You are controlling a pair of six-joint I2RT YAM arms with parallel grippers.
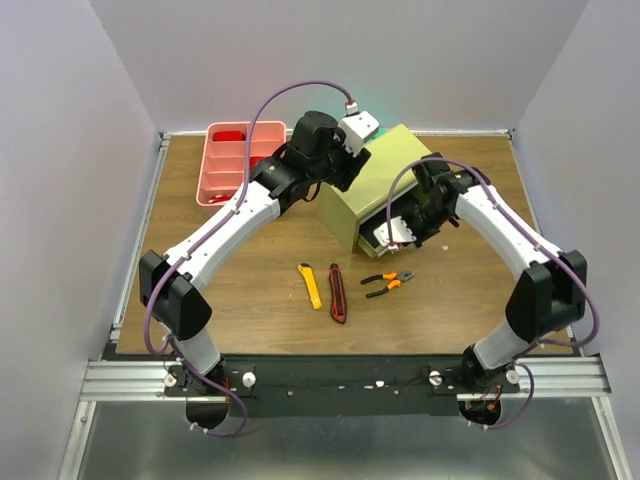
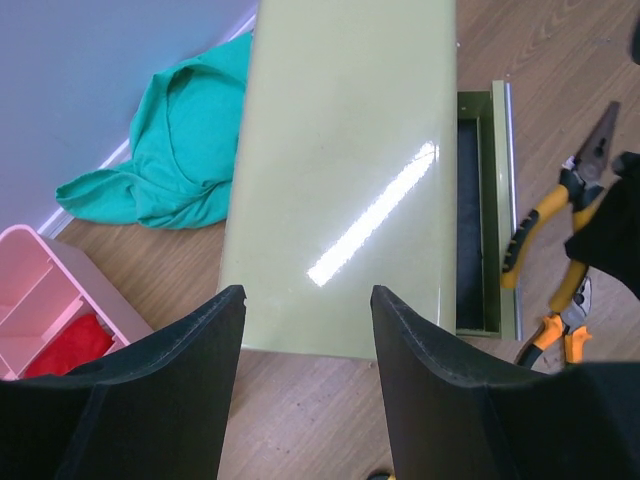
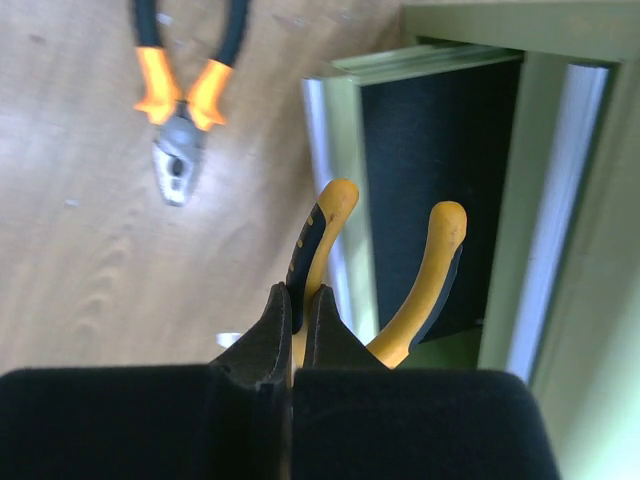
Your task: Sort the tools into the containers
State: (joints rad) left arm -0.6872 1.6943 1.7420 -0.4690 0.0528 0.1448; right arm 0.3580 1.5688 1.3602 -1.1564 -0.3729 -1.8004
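Over the black-lined open drawer (image 3: 440,190) of the olive-green metal chest (image 2: 345,150), the right gripper (image 3: 297,312) pinched one handle of the yellow-handled pliers (image 3: 325,235). The best play was to line them up along the drawer and lower before releasing. The left gripper (image 2: 308,295) hung partly open, empty, above the chest.

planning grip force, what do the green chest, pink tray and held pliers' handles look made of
Green chest: likely painted sheet metal, glossy with a sharp light streak. Pink tray: probably moulded plastic, smooth, thin dividers. Held pliers handles: seemingly rubbery yellow-black coating, rounded ends.
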